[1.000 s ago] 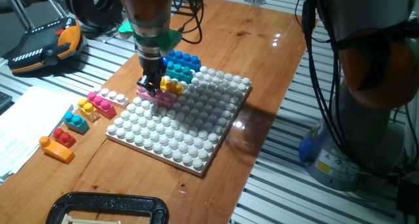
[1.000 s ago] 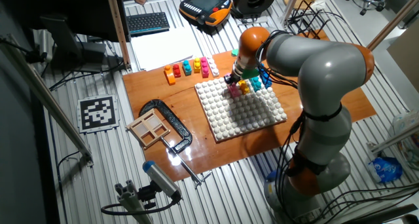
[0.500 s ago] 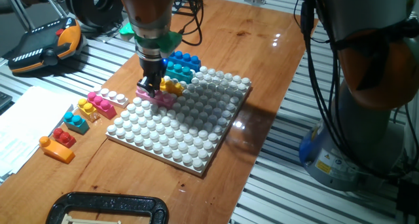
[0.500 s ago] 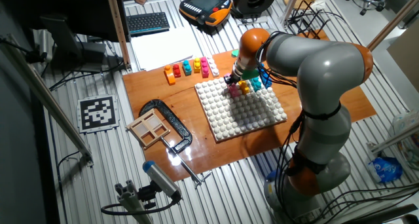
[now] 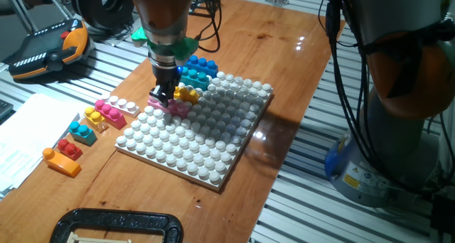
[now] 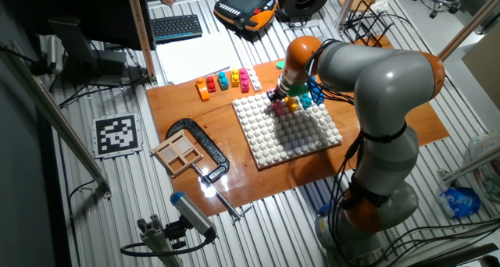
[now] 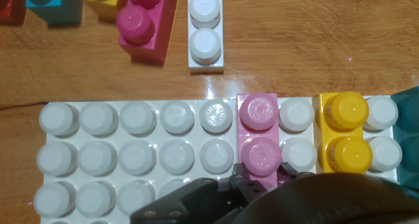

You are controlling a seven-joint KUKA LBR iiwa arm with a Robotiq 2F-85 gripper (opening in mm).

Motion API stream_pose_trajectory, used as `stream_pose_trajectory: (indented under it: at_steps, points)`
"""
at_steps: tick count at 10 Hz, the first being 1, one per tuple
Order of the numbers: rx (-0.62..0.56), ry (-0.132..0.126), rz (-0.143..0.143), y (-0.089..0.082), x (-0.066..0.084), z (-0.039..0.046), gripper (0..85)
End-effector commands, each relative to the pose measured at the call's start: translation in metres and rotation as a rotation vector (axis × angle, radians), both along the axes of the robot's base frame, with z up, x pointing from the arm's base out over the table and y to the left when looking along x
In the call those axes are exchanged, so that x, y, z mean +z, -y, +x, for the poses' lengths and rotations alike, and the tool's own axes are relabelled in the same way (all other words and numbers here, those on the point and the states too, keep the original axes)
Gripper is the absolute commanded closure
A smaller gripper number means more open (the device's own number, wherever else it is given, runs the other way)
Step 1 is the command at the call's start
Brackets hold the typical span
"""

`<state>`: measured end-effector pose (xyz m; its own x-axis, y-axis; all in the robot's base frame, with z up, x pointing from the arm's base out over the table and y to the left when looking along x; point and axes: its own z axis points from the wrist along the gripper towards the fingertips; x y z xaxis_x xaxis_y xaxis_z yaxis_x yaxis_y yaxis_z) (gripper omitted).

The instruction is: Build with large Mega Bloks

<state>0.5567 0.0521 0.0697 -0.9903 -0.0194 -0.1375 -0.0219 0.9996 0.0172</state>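
Pink brick [image 7: 258, 131] (two studs showing), one yellow brick [image 7: 345, 132] beside

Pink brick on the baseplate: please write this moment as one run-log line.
claw: at pink brick | grip: unclear | pink brick: on baseplate edge | yellow brick: nearby, apart

A wooden tabletop [image 5: 284, 72] carries a white studded baseplate [image 5: 192, 140] at its middle. Along its left edge lies a row of loose bricks: orange [image 5: 62, 163], red [image 5: 70, 148], teal [image 5: 83, 133], yellow [image 5: 94, 117], pink [image 5: 110, 111], white [image 5: 126, 104]. A black clamp [image 5: 121, 225] sits at the near edge.
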Motion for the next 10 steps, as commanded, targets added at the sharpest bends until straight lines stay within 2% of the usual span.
stream_pose_trajectory:
  at_steps: [1,10]
  points:
    - [-0.002,0.002,0.0,-0.0007,-0.001,-0.0011,85.0]
    - [-0.002,0.013,0.005,-0.0022,-0.0085,-0.0011,85.0]
